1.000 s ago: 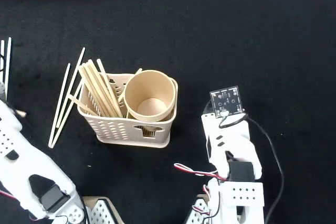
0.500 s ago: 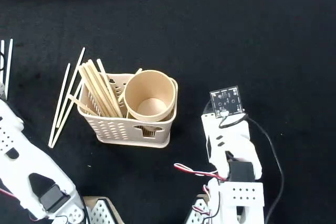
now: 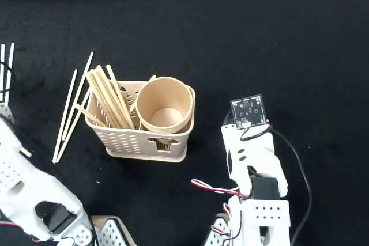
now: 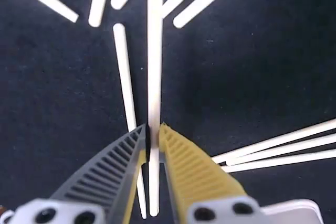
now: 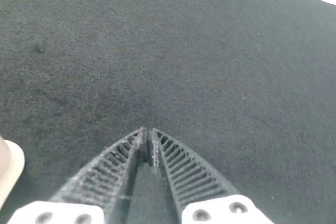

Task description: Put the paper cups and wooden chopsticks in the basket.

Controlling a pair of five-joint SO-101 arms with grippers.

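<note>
A pale slotted basket (image 3: 138, 136) stands left of the table's middle, with a paper cup (image 3: 164, 106) upright in it and several wooden chopsticks (image 3: 108, 97) leaning beside the cup. In the left wrist view my left gripper (image 4: 153, 130) is shut on one chopstick (image 4: 154, 66), which runs straight out ahead of the fingertips over the black cloth. More loose chopsticks (image 4: 123, 72) lie around it. The left arm (image 3: 26, 185) sits at the table's near left corner. My right gripper (image 5: 147, 134) is shut on nothing, low over bare cloth right of the basket.
Three loose chopsticks (image 3: 72, 108) lie on the cloth just left of the basket, and two more (image 3: 6, 64) at the far left edge. The right arm (image 3: 253, 159) stands near the front, right of the basket. A pale rim (image 5: 8, 167) shows at the right wrist view's edge.
The left arm has drawn back toward the table's near edge, and a chopstick end beside it moved with it. The right arm, basket and cup have kept still.
</note>
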